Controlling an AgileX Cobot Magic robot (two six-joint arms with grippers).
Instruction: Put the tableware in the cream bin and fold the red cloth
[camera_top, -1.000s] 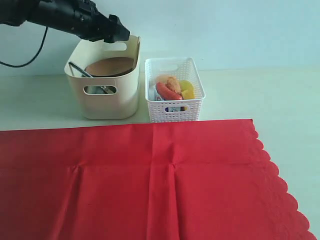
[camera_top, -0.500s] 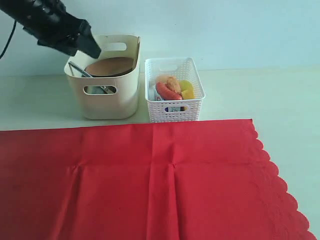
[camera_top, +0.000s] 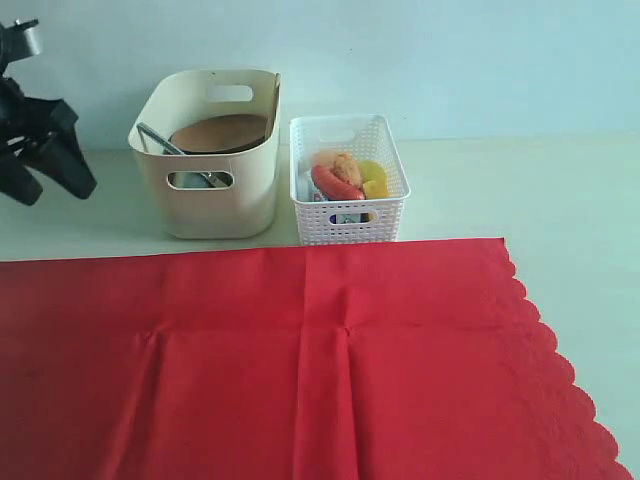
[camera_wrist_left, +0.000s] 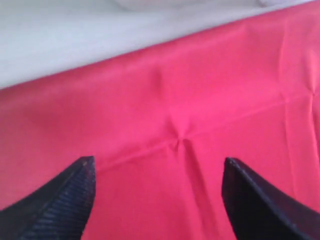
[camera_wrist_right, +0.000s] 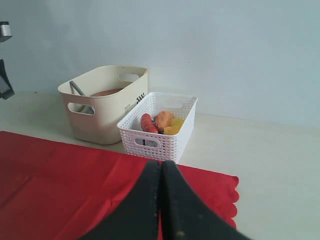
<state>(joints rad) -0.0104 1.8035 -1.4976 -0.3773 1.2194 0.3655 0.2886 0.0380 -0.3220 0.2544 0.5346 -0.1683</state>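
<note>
— Left gripper (camera_top: 48, 183) has swung away from over the cream bin (camera_top: 215, 205) to the far left edge of the exterior view. Nothing else has shifted.

— And its jaws out there?

— Spread wide, holding nothing. The bin stands on the table (camera_top: 560, 190) with the round brown plate (camera_top: 220, 132) leaning inside it. A white basket (camera_top: 350, 215) of food sits just beside it on the right. The red cloth (camera_top: 300, 360) lies flat and unfolded in front of both, its scalloped edge to the right.

— What does the left wrist view give?

— Two dark fingertips (camera_wrist_left: 75, 195) well apart, over the cloth (camera_wrist_left: 170, 100). Creases meet at a point between them, and a strip of bare table runs beyond the cloth's edge.

— And the right wrist?

— The right gripper (camera_wrist_right: 161, 167) has its jaws pressed together with nothing between them, above the cloth's (camera_wrist_right: 60, 185) near part. Past it stand the basket (camera_wrist_right: 160, 142) and the bin (camera_wrist_right: 105, 120), side by side.
</note>
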